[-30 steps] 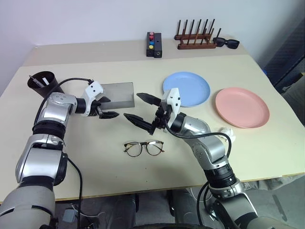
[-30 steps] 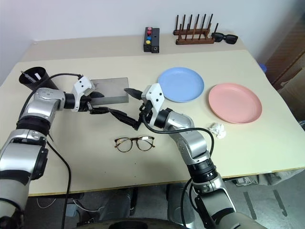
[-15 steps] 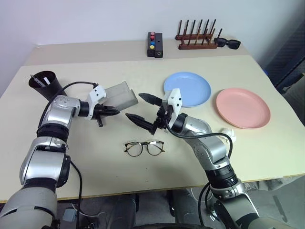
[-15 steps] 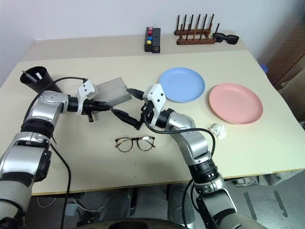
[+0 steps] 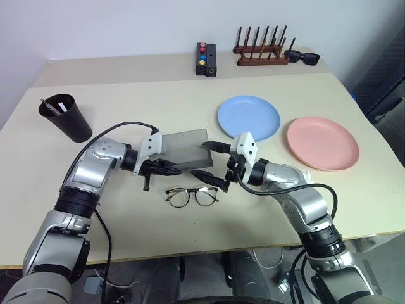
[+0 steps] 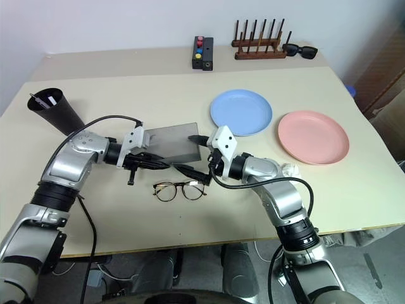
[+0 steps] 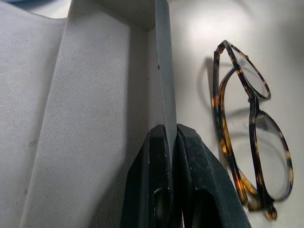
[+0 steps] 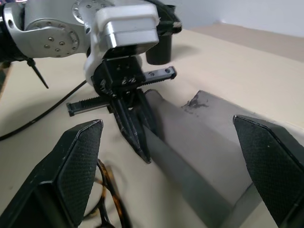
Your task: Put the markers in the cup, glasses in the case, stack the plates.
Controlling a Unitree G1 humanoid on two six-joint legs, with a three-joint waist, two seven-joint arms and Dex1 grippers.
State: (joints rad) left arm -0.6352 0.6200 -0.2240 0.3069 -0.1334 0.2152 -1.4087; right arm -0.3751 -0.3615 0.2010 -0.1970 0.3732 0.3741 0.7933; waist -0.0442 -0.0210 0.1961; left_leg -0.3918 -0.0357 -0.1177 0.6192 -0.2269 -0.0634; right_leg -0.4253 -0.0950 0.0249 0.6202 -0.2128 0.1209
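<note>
My left gripper (image 5: 166, 168) is shut on the front wall of the grey case (image 5: 186, 147). In the left wrist view its fingers (image 7: 159, 142) pinch that thin wall (image 7: 161, 90). The case lies mid-table with its lid open. The glasses (image 5: 192, 196) lie just in front of it, also in the left wrist view (image 7: 247, 123). My right gripper (image 5: 211, 162) is open at the case's right end, fingers (image 8: 80, 161) spread wide with the case (image 8: 204, 128) between them. The black cup (image 5: 66, 119) stands far left with the markers (image 5: 54, 104) inside. The blue plate (image 5: 249, 118) and pink plate (image 5: 321, 142) lie side by side.
A black box with coloured buttons (image 5: 204, 58), a wooden rack (image 5: 261, 52) and black sunglasses (image 5: 302, 57) sit along the back. A crumpled white paper (image 6: 290, 170) lies by my right forearm. The table's front edge runs well in front of the glasses.
My left gripper closed on the case, lifted it briefly, then dragged it right and toward the front, next to the glasses. My right gripper shifted right and lower, staying open.
</note>
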